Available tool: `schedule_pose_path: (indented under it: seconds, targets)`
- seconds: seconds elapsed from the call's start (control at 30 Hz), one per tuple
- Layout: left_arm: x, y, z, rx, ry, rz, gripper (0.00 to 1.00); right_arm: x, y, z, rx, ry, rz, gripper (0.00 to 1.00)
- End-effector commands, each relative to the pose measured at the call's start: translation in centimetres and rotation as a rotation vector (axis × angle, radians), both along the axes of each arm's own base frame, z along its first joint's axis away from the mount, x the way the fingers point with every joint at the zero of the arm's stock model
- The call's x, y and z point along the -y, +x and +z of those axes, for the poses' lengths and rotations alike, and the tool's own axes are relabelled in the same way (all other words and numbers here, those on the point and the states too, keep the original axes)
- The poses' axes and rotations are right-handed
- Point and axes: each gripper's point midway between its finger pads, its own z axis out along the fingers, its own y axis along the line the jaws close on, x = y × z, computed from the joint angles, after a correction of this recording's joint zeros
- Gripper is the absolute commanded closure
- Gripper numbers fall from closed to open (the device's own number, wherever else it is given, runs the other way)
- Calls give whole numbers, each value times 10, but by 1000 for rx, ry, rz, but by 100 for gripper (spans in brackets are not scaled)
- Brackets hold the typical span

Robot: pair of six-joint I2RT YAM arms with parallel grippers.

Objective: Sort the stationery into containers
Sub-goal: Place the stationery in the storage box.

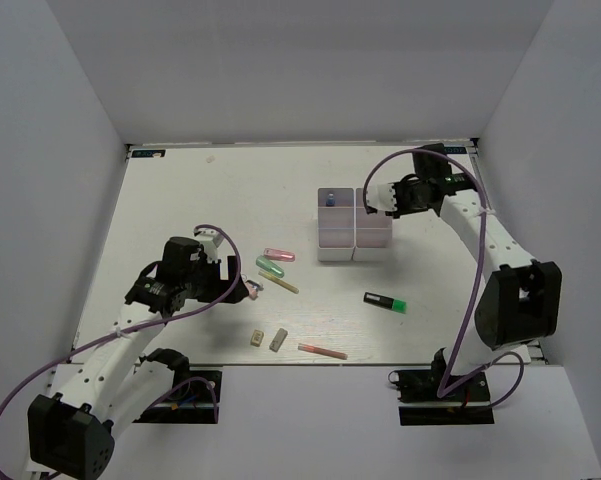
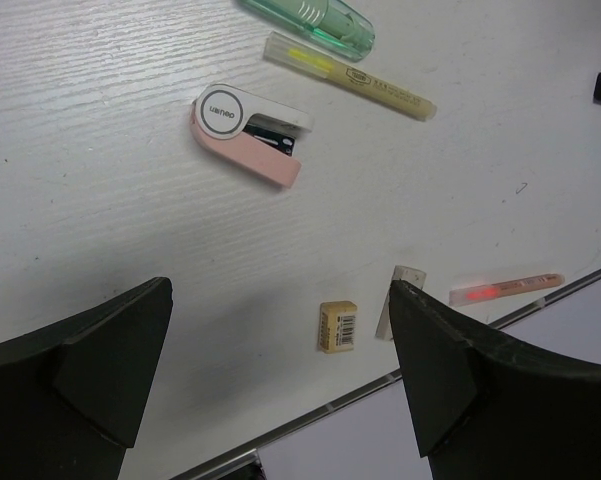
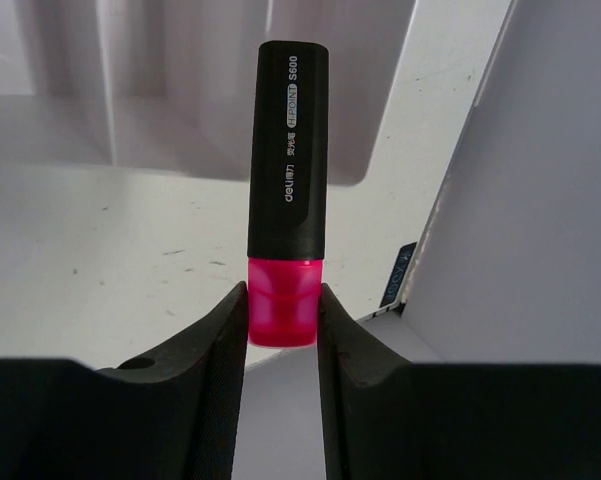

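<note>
White arm links (image 1: 472,218), black joints (image 1: 525,300), purple cables (image 1: 410,151)

The right claw (image 1: 373,198) hangs at the far right corner of the white box (image 1: 352,242) (set on the desk (image 1: 180,200)). A green-capped highlighter (image 1: 385,302), two erasers (image 1: 278,341) and a pink pen (image 1: 322,351) lie nearer the arms.

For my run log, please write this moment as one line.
left hand: open, near pink stapler | right hand: shut on pink-capped highlighter, near container | sorting: not yet done
</note>
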Motion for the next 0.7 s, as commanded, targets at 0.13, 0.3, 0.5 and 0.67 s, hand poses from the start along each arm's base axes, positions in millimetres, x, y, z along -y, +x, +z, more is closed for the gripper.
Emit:
schedule_pose_path:
  seconds: [0.13, 0.3, 0.5, 0.67]
  targets:
    - [1, 3, 5, 19, -6, -11, 0, -8, 43, 34, 169, -49, -33, 100]
    - [2, 3, 6, 21, -9, -12, 0, -6, 47, 28, 181, -120, -10, 100]
    - [2, 4, 7, 26, -11, -14, 0, -13, 40, 12, 159, -199, 109, 100]
    - [2, 3, 7, 26, -12, -12, 0, -24, 38, 12, 165, -219, 168, 91]
